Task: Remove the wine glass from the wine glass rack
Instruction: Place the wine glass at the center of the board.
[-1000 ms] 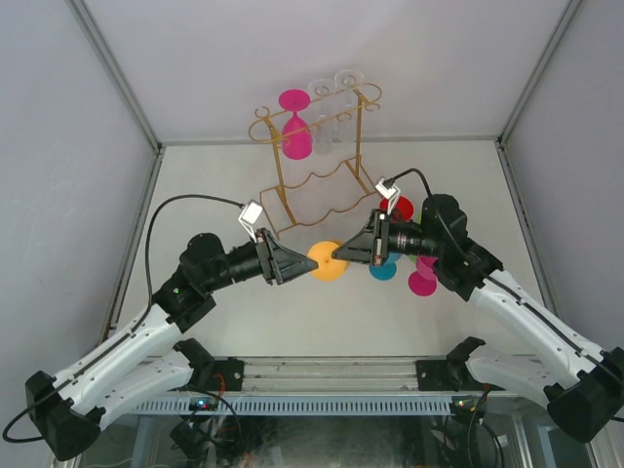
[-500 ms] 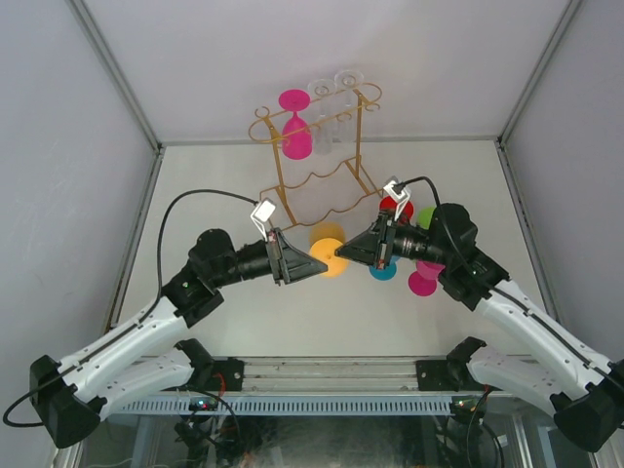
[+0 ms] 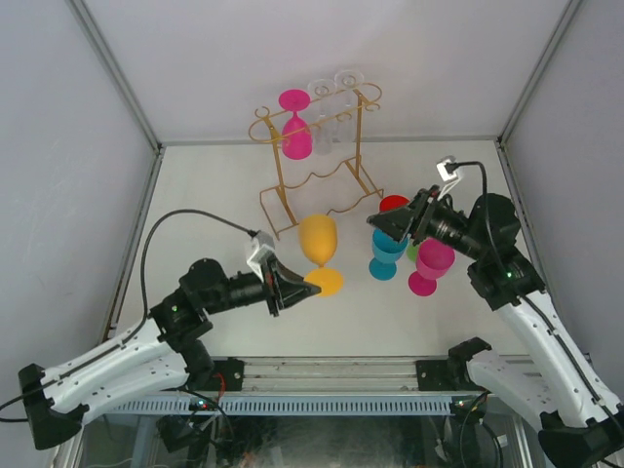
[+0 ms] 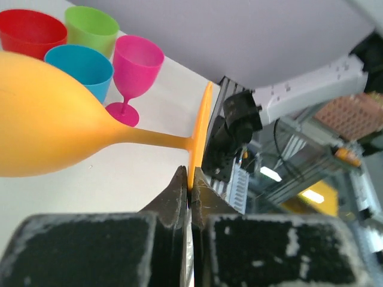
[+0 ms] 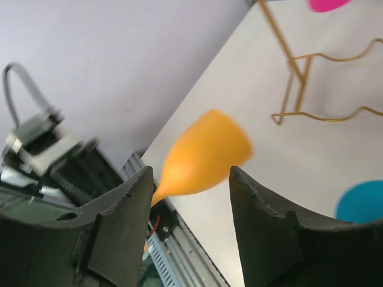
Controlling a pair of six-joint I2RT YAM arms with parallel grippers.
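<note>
- The left gripper [image 3: 308,284] is clamped on the flat foot of the orange wine glass [image 3: 319,240], its fingertips [image 4: 181,190] pinching the rim of the disc edge-on in the left wrist view.
- The glass hangs tilted above the white table [image 3: 210,195], with its bowl pointing towards the wine glass rack [image 3: 314,174] and its stem running back to the gripper.
- The glass is off the rack, just in front of the gold wire base, and the right wrist view shows it apart from the wire.
- The right gripper [image 3: 380,222] stands apart on the other side with its jaws spread and nothing between them; its dark fingers [image 5: 116,230] frame the blurred orange bowl from a distance.
- A pink glass [image 3: 295,125] and two clear glasses [image 3: 332,105] hang upside down from the rack's top rails.
- A red cup [image 4: 31,33], a green cup [image 4: 91,26], a teal cup [image 4: 81,66] and a magenta goblet [image 4: 137,61] stand upright in a cluster on the table beneath the right gripper.
</note>
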